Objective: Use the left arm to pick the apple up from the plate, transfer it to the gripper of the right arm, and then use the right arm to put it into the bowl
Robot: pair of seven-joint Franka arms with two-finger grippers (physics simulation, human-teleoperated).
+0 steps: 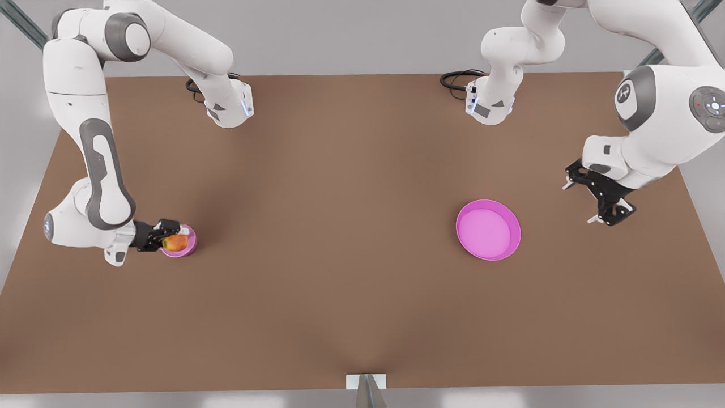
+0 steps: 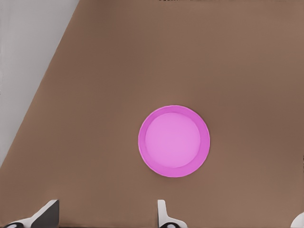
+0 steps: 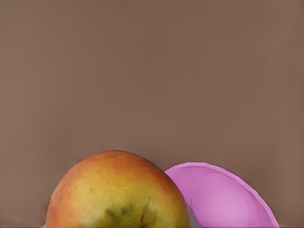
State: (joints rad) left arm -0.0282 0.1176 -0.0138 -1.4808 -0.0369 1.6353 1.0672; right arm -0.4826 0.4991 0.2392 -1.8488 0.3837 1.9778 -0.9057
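Note:
My right gripper [image 1: 165, 237], at the front view's left, is shut on the yellow-and-red apple [image 1: 175, 242] and holds it right at the small pink bowl [image 1: 190, 246]. In the right wrist view the apple [image 3: 114, 190] sits close up, with the bowl [image 3: 223, 197] just behind it. The wide pink plate [image 1: 488, 229] lies bare at the front view's right. My left gripper [image 1: 579, 202] hangs open to the right of the plate, above the table. In the left wrist view the plate [image 2: 174, 141] lies beyond the left gripper [image 2: 104, 213], whose fingertips [image 2: 47, 211] stand far apart.
The brown table [image 1: 340, 226] spreads wide between bowl and plate. Both arm bases [image 1: 229, 105] stand at its far edge, with black cable loops [image 1: 459, 79] beside them. A small white bracket [image 1: 366, 382] sits at the near edge.

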